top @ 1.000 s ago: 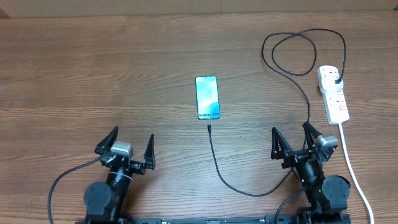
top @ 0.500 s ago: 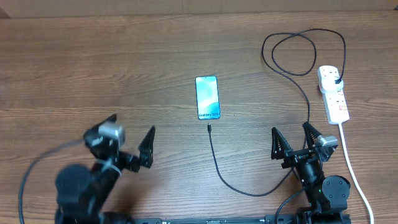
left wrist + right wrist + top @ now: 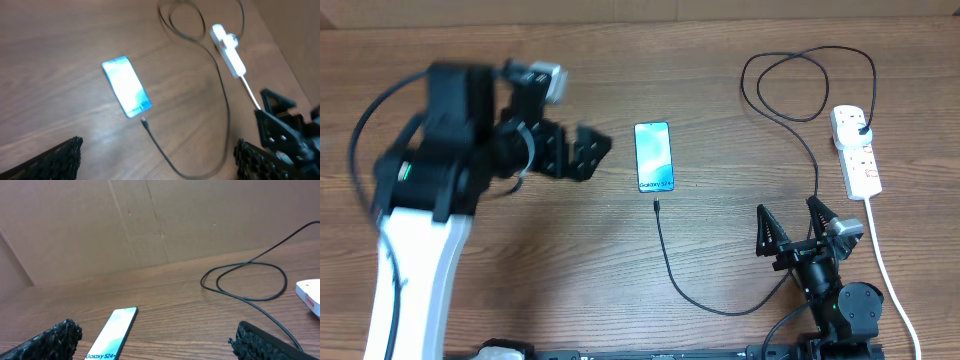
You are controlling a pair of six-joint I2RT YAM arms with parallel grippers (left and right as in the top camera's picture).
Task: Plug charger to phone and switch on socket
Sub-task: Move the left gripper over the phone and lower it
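Left gripper (image 3: 570, 152): motion-blurred in the overhead view, outline smeared; jaws spread wide, empty, hanging just left of the phone (image 3: 653, 156). Right gripper (image 3: 787, 215): jaws wide, empty, near the table's (image 3: 520, 60) front edge. The phone lies flat mid-table, screen lit; its near end is cropped in the right wrist view. The charger (image 3: 670, 265) has its tip just short of the phone's near edge, unplugged; part of the cable is hidden behind the right arm, and the plug sits in the socket (image 3: 857, 152) at far right. The switch state is illegible. Since a second ago the left arm has swung up from the front edge toward the phone; everything else is unchanged.
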